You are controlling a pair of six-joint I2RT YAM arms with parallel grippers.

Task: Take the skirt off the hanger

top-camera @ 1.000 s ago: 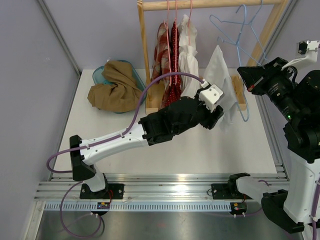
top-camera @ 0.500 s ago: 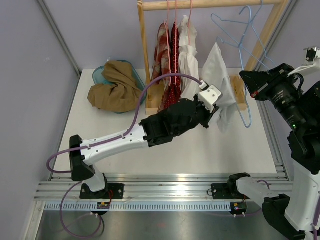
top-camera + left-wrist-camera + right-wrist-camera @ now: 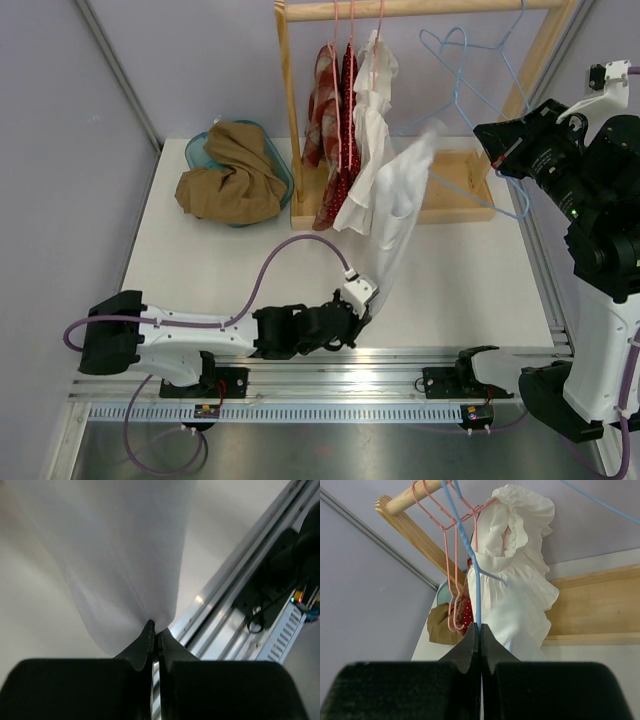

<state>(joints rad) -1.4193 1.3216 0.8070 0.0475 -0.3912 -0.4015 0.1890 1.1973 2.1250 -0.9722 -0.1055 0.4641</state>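
Where we find the skirt (image 3: pixel 398 215): stretched in a long white slant from up by the rack down toward the near edge of the table (image 3: pixel 470 280), its lower end low over the surface.
Skirt's top end: blurred, just beside the blue hanger (image 3: pixel 478 595); we can't tell whether it hangs on the wire.
Left tool (image 3: pixel 155 630): pinched tight on the skirt's lower tip, and we see the cloth fanning out from between the fingers.
Right tool (image 3: pixel 479 626): closed on the blue hanger's wire, holding it up at the rack's right side.
Rack (image 3: pixel 400 8): pink hangers (image 3: pixel 451 580) carry a red garment (image 3: pixel 335 130) and a white ruffled garment (image 3: pixel 375 90).
Far left: brown cloth (image 3: pixel 230 175) heaped in a teal basket (image 3: pixel 197 150).
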